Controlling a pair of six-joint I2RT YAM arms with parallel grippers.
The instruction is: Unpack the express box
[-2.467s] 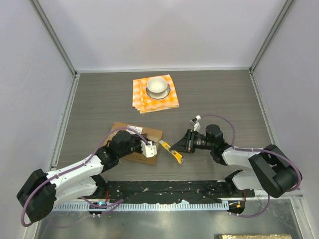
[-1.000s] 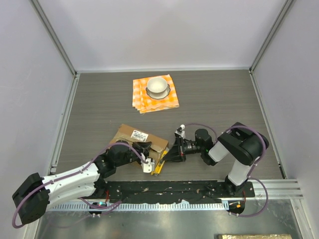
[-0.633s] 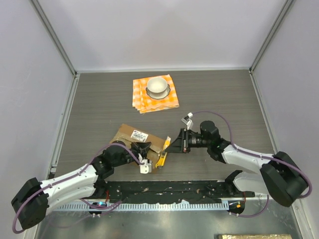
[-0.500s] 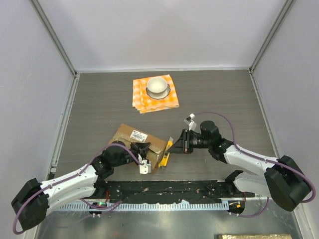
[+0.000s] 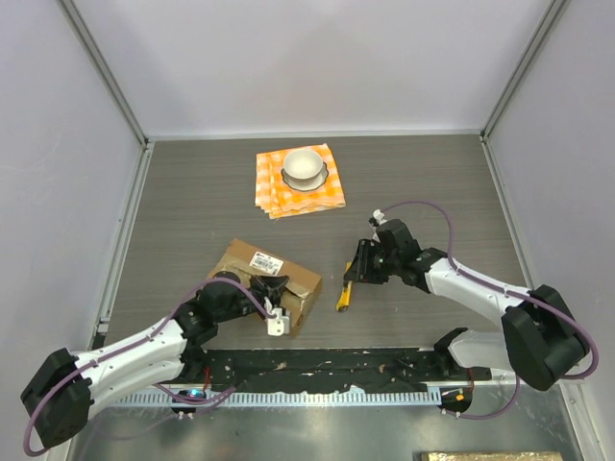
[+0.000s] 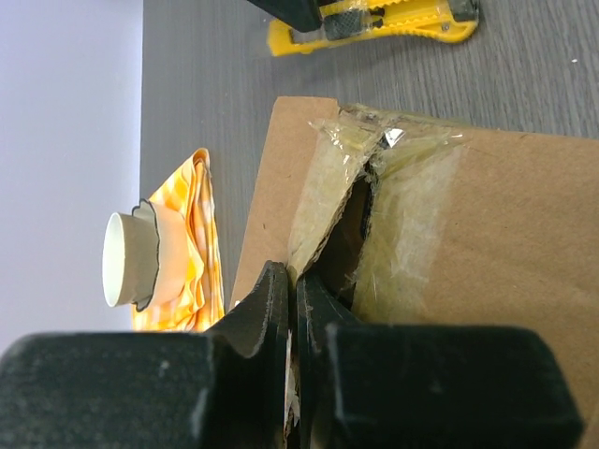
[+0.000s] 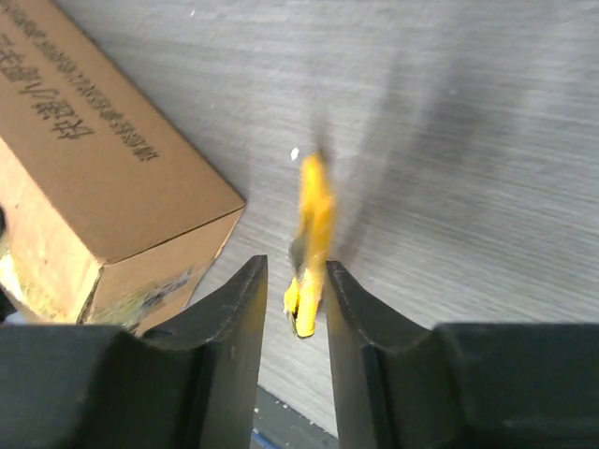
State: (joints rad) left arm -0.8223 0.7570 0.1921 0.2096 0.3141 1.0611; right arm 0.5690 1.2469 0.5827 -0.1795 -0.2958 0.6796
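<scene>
Here the express box [image 5: 268, 276] lies flat, long axis running left-far to right-near.

A lab test cell: pale enclosure walls [image 5: 288, 58] around a grey table [image 5: 432, 182].

Right gripper [image 5: 357, 272] has pulled back right and down, off the express box [image 5: 269, 279]. The yellow utility knife [image 5: 344, 294] was at the box's right end 1.0 s ago, held in the fingers; now it's in the air just right of the box, apart from it, below the parted fingertips. Box rotated and shifted since 2.5 s ago. Left gripper [image 5: 277, 300] stayed at the box's taped seam, fingers closed together.
</scene>
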